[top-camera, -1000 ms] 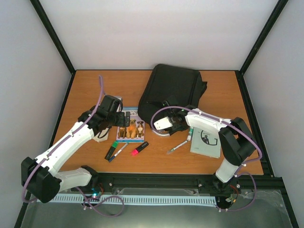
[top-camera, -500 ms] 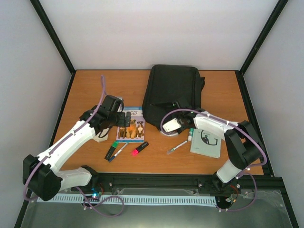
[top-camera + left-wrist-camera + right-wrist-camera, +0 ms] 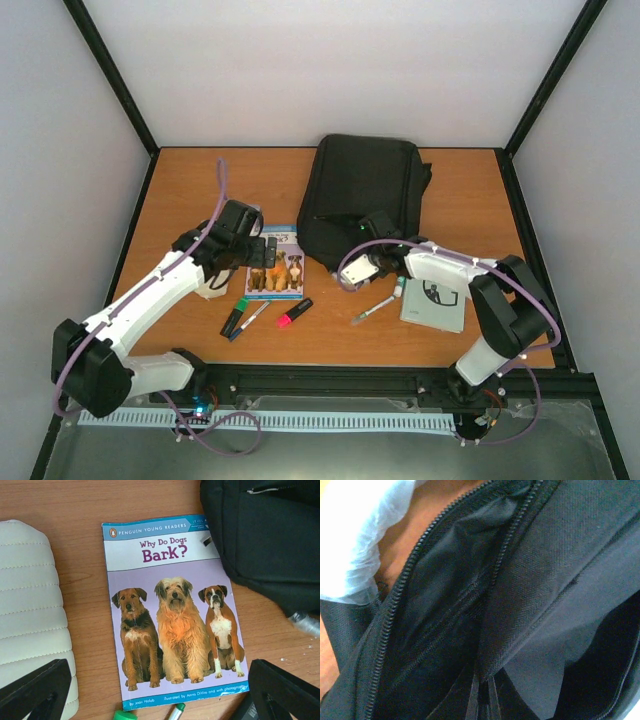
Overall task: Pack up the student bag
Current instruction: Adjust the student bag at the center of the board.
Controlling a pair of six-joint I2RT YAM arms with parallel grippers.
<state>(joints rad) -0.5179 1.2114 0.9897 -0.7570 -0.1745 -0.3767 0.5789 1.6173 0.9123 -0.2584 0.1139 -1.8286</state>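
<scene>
The student bag, a large black backpack, lies at the back centre of the table, and its corner shows in the left wrist view. My right gripper is at the bag's near edge. In the right wrist view the gripper is shut on a fold of black fabric beside an open zipper. My left gripper hangs open over a dog picture book. That book lies flat between the wide-apart fingers, and nothing is held.
A white padded case lies left of the book. A green marker, a pen and a pink highlighter lie nearer me. Another pen, a green-capped tube and a grey notebook lie near the right arm.
The right gripper has pulled the bag's edge toward the near right. The bag has swung from tilted to lying squarer. The left arm has barely shifted.
</scene>
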